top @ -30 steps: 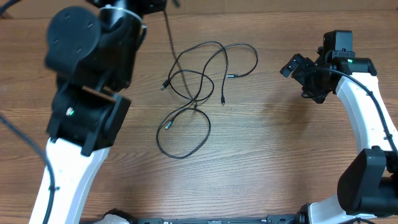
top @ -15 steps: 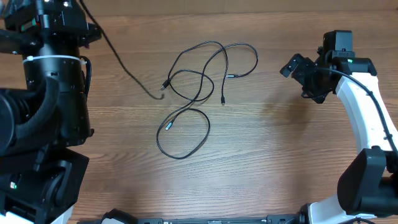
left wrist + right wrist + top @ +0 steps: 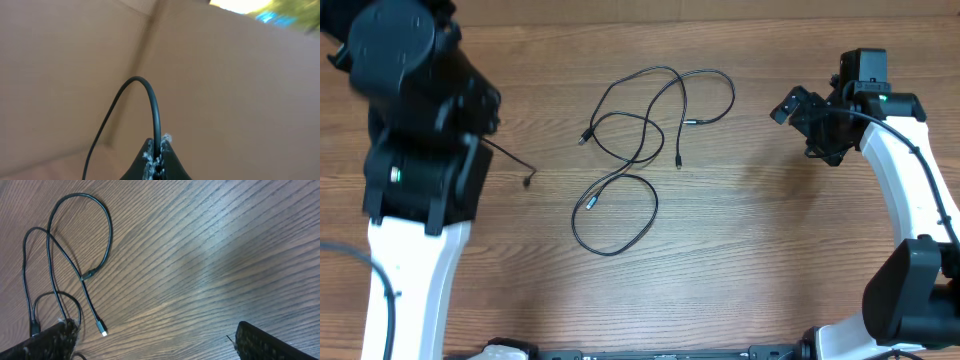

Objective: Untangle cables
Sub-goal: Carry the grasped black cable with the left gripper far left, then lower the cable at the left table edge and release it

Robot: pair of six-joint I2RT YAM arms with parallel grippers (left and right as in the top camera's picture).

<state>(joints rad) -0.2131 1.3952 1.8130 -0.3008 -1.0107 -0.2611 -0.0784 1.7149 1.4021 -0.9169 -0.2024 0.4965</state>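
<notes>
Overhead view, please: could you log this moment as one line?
left tool: shut on one cable | right tool: open, empty | other cables: tangled at centre

Mid-table (image 3: 740,260): tangle of cables (image 3: 633,163), one closed loop (image 3: 610,253) nearest the robot's side, the remaining loops behind it. Left of the tangle and apart from it: separate cable (image 3: 510,158), plug end toward the tangle, other end running under the left arm (image 3: 420,160), pinched in the left gripper (image 3: 158,152). Right of the tangle, well apart: right gripper (image 3: 805,125).
</notes>
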